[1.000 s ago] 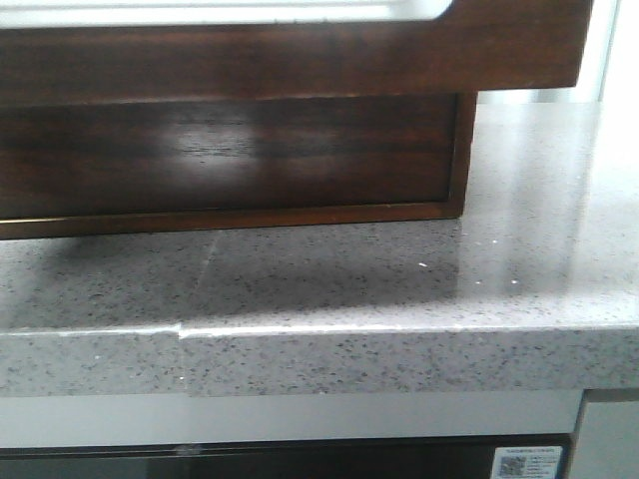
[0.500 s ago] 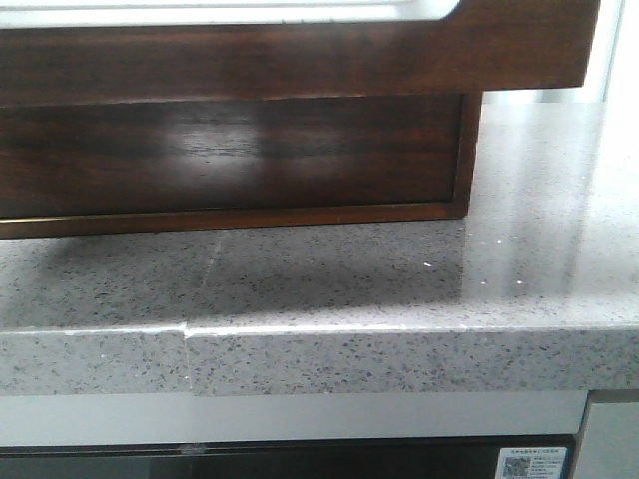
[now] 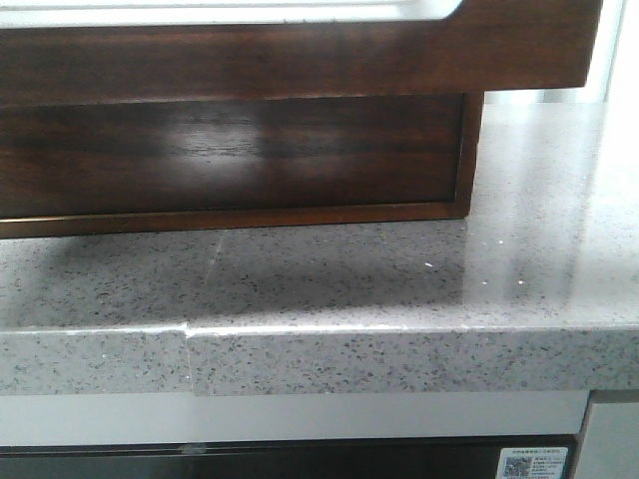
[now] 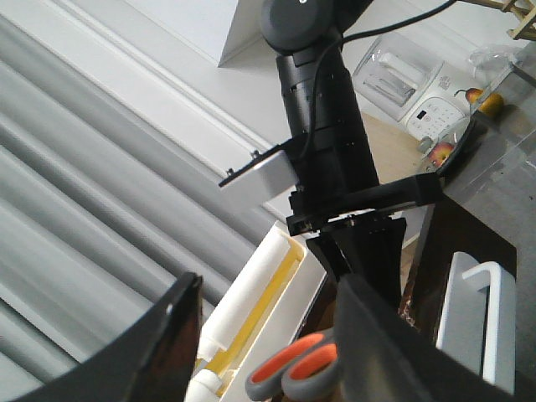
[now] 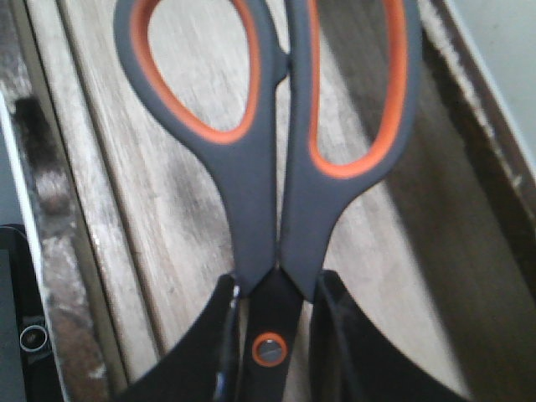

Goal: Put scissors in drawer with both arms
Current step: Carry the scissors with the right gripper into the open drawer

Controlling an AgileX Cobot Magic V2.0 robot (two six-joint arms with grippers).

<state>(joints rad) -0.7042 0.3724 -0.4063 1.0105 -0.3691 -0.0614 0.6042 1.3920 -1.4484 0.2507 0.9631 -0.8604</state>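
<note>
While clamped in the right tool (image 5: 272,352), scissors (image 5: 268,167) hang over the drawer (image 5: 151,209).

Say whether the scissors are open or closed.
Closed: in the right wrist view the scissors have handles pressed together, gripped by the right gripper.

Closed scissors (image 5: 276,167) above open drawer (image 5: 126,167)

black arm (image 4: 322,126), silver camera box (image 4: 260,180), dark tapering pincer fingers (image 4: 159,352).
</note>
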